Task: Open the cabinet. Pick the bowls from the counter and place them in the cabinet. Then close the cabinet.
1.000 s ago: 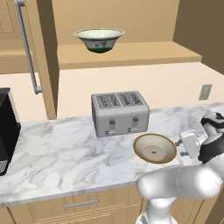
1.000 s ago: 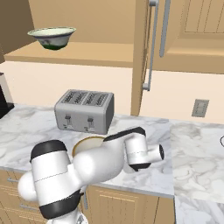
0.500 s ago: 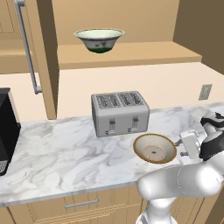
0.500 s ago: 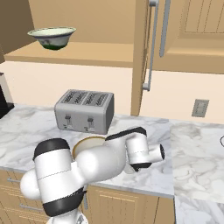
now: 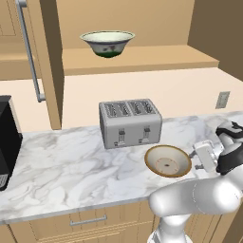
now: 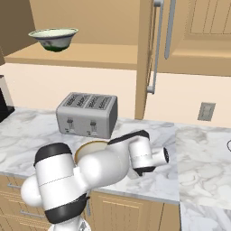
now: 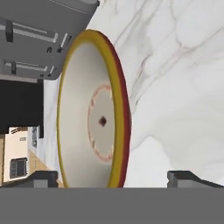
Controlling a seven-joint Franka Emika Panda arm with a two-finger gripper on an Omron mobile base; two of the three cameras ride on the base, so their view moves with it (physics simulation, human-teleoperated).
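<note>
Brown-rimmed shallow bowl lies on the marbled table, cream inside with a reddish ring and a dark centre dot. Just behind it stands the grey toaster. The deep cream bowl sits on the open cabinet's shelf. The end effector is low at the bowl's rim, its jaws wide apart, holding nothing.
</note>
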